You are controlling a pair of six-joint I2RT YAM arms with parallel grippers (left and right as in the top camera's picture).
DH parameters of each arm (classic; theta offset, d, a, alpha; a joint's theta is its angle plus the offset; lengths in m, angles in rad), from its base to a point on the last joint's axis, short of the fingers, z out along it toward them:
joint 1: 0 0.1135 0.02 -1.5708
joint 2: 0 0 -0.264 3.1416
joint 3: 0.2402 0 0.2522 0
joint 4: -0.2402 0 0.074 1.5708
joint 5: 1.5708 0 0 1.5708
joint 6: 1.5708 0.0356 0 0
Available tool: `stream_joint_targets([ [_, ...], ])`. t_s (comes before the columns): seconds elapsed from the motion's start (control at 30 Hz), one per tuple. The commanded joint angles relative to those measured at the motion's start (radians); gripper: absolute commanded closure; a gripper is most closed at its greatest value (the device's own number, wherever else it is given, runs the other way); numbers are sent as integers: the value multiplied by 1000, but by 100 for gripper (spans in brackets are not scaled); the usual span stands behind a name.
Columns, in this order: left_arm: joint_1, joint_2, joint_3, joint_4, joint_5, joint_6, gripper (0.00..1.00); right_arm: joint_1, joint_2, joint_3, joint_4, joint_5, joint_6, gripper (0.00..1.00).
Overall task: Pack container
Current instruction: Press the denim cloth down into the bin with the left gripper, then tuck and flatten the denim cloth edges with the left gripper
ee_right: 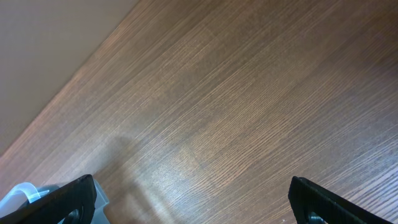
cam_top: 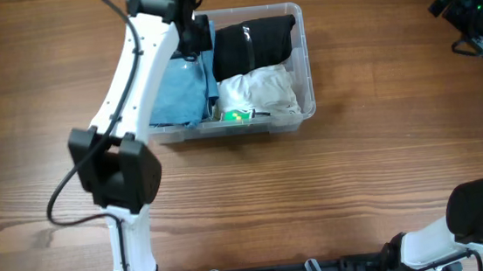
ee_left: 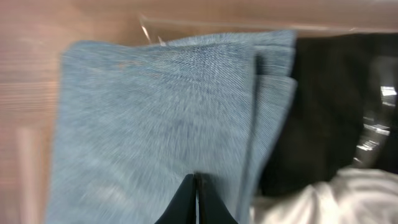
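Directly under the left gripper [ee_left: 196, 186] lay a folded blue cloth [ee_left: 155, 112]. The two dark fingertips of this gripper were pressed together with no gap between them. Whether they pinched any of the fabric could not be told, because the wrist view was blurred. Just beside the gripper, against the folded edge of the blue cloth, was a black cloth [ee_left: 323, 106], and a white cloth [ee_left: 329, 199] touched both of them.

All three cloths were inside the container [cam_top: 303, 60], the clear bin with a thick rim, which stood on the wooden table [cam_top: 361, 195] right below the left gripper. From overhead, the left arm [cam_top: 136, 83] reached across the blue side of the container, and the gripper hung over the far corner on that side. A little farther from it, near the container wall beside the white cloth, a small green thing [cam_top: 238, 116] shone; what it was could not be made out.

Well apart from all this, near the far edge of the table on the other side, was the right gripper [ee_right: 191, 186]. Its fingers were spread wide and held nothing. Below them the bare wood of the table was seen and, by the left finger, part of a clear plastic object.
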Motion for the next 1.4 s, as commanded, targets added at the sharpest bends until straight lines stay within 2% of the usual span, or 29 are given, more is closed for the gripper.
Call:
stream_joint_targets([
  [0.0,-9,109,13,19,33,-19,96,2,6,-5,3,17,12,0],
  [0.17,-24,200,13,32,42,-16,96,2,6,-5,3,17,12,0],
  [0.43,-20,142,13,-6,42,-12,96,2,6,-5,3,16,11,0],
  [0.6,-23,39,13,-84,43,-13,96,2,6,-5,3,16,12,0],
  [0.7,-29,-33,13,-183,43,-13,96,2,6,-5,3,16,12,0],
  [0.9,-77,-40,8,-278,55,-21,96,2,6,-5,3,16,11,0],
  [1.1,-100,-18,-103,-174,55,-51,96,2,6,-5,3,16,11,0],
  [1.23,-99,-18,-277,32,55,-51,96,2,6,-5,3,16,12,0],
  [1.37,-99,-18,-375,146,55,-50,96,2,6,-5,3,16,11,0],
])
